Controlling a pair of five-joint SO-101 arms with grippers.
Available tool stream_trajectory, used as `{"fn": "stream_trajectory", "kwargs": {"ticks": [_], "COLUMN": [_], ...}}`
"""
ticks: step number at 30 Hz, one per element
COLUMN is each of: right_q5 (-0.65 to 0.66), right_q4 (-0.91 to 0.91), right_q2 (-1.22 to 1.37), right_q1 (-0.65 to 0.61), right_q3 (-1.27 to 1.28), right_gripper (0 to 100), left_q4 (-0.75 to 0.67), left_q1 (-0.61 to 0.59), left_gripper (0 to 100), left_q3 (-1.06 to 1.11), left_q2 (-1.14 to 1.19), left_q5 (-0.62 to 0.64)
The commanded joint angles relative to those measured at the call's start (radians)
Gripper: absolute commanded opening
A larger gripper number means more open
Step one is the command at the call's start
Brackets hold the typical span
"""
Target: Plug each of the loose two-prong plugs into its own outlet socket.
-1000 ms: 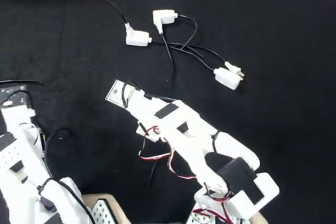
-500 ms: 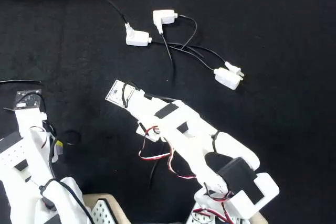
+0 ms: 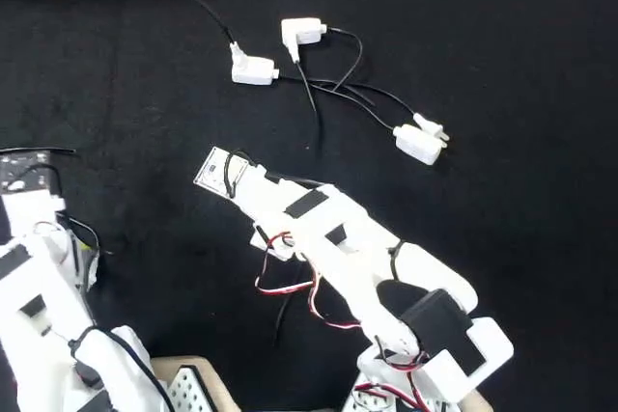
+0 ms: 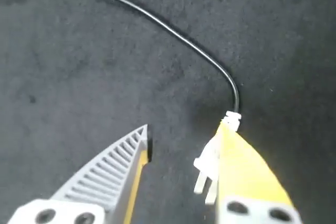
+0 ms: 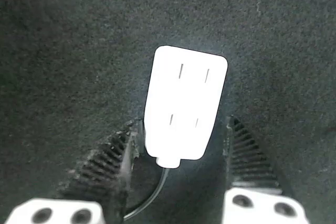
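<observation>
Plug [image 4: 207, 163] sat right against the inner face of the left gripper's [image 4: 186, 129] yellow finger [image 4: 247, 177], prongs pointing back toward the wrist. Its black cord [image 4: 173, 32] ran out from the fingertip and curved away across the table [image 4: 63, 77]. That gripper stood wide apart. The grey finger [image 4: 113, 169] was well clear of the plug, so nothing was clamped. I could not tell whether the plug was touching the yellow finger or only lying beside it.

Over on my right wrist view, the outlet [image 5: 184, 103] lay flat on the cloth with two pairs of slots facing up. It lay between the parted fingers of the right gripper [image 5: 181, 124], with a thin gap showing on either side. Its cord end pointed back toward the wrist.

From the high view, the right arm [image 3: 338, 238] reached out over the middle of the table. The left arm [image 3: 39, 287] was near the table's left edge. Farther out, a pronged block [image 3: 419, 141] lay at the end of some tangled cords [image 3: 338, 89], well apart from both arms.
</observation>
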Motion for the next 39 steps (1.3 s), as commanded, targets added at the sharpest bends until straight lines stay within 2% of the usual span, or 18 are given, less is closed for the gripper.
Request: {"fn": "stream_trajectory", "kwargs": {"ticks": [1, 7, 22, 27, 31, 34, 39], "right_q5": [0.006, 0.006, 0.006, 0.006, 0.006, 0.006, 0.006], "right_q4": [-0.009, -0.009, -0.009, -0.009, -0.009, -0.009, -0.009], "right_q2": [-0.048, -0.047, -0.047, -0.047, -0.047, -0.047, -0.047], "right_q1": [-0.006, -0.006, -0.006, -0.006, -0.006, -0.006, -0.006], "right_q3": [-0.002, -0.002, -0.002, -0.002, -0.002, -0.002, -0.002], "right_gripper": [24.3, 24.3, 24.3, 24.3, 24.3, 24.3, 24.3], "left_q4": [-0.120, -0.121, -0.118, -0.054, -0.038, -0.041, -0.041], "left_q1": [0.064, 0.117, 0.111, 0.119, 0.119, 0.120, 0.122], "left_gripper": [21, 21, 21, 20, 11, 3, 3], "left_q3": [0.094, 0.137, 0.156, 0.154, 0.156, 0.156, 0.156], "left_q2": [0.000, 0.000, 0.000, 0.000, 0.000, 0.000, 0.000], "left_q5": [-0.006, -0.006, -0.008, -0.032, -0.103, -0.107, -0.110]}}
